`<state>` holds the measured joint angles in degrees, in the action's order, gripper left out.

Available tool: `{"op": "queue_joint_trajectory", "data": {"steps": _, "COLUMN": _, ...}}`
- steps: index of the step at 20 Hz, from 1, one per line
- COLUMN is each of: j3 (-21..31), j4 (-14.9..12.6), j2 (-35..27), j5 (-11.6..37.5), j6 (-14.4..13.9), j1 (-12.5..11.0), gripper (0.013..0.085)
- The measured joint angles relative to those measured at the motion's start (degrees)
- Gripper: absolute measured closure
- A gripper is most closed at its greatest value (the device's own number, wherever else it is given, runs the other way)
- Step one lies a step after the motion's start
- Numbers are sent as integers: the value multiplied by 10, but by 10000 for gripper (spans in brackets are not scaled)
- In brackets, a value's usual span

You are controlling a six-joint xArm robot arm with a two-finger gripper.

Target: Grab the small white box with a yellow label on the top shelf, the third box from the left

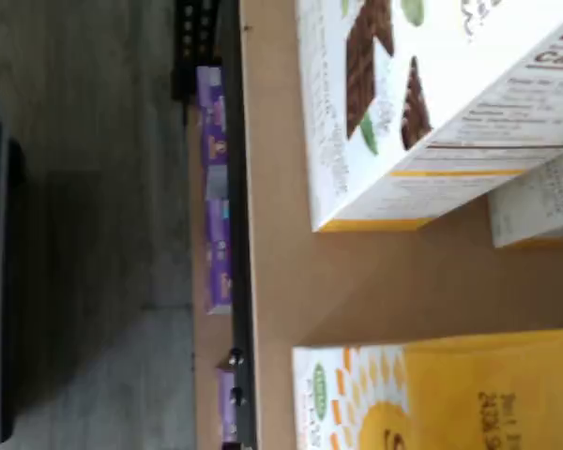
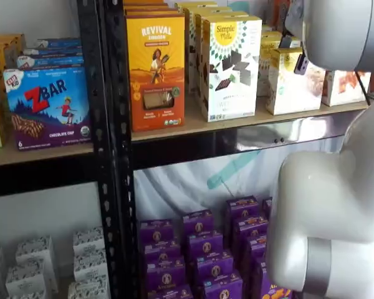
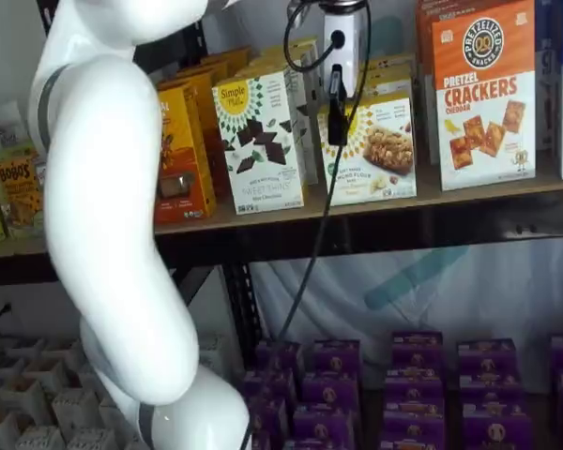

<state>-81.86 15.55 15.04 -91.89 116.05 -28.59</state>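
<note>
The small white box [image 3: 383, 150] with the yellow label stands on the top shelf [image 3: 357, 208], right of the tall Simple Mills box [image 3: 258, 141]; both shelf views show it [image 2: 292, 84]. My gripper [image 3: 338, 131] hangs from above in front of the box's left edge, white body up, one black finger showing. In a shelf view it appears as a dark tip [image 2: 301, 65] before the box. Its jaws stand wide open, holding nothing. The wrist view looks down on the shelf board [image 1: 281, 281], the tall box [image 1: 403, 103] and the small box's yellow panel [image 1: 488, 394].
An orange Revival box [image 2: 156, 68] stands at the shelf's left and a pretzel crackers box [image 3: 483, 94] at its right. Purple boxes [image 3: 403, 384] fill the level below. My white arm [image 3: 113, 225] stands between the cameras and the rack's black post [image 2: 106, 149].
</note>
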Motion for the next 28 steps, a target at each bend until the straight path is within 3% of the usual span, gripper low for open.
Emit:
{"op": "queue_joint_trajectory", "data": {"steps": 5, "j3": -18, "j4": -53, "j2": -14, "j5": -25, "j6": -15, "j1": 22, "gripper": 130}}
{"op": "queue_joint_trajectory", "data": {"steps": 8, "j3": -16, "j4": -71, "j2": -13, "j5": -23, "j6": -21, "j1": 32, "gripper": 130}}
{"op": "queue_joint_trajectory", "data": {"steps": 19, "j3": -27, "j4": -74, "j2": -19, "j5": -22, "j6": -26, "j1": 36, "gripper": 130}}
{"op": "queue_joint_trajectory", "data": {"steps": 23, "j3": -33, "j4": -74, "j2": -21, "j5": -23, "j6": -24, "j1": 34, "gripper": 250}}
{"op": "queue_joint_trajectory", "data": {"steps": 28, "j3": -22, "j4": -77, "j2": -14, "j5": -7, "j6": -26, "j1": 38, "gripper": 290}}
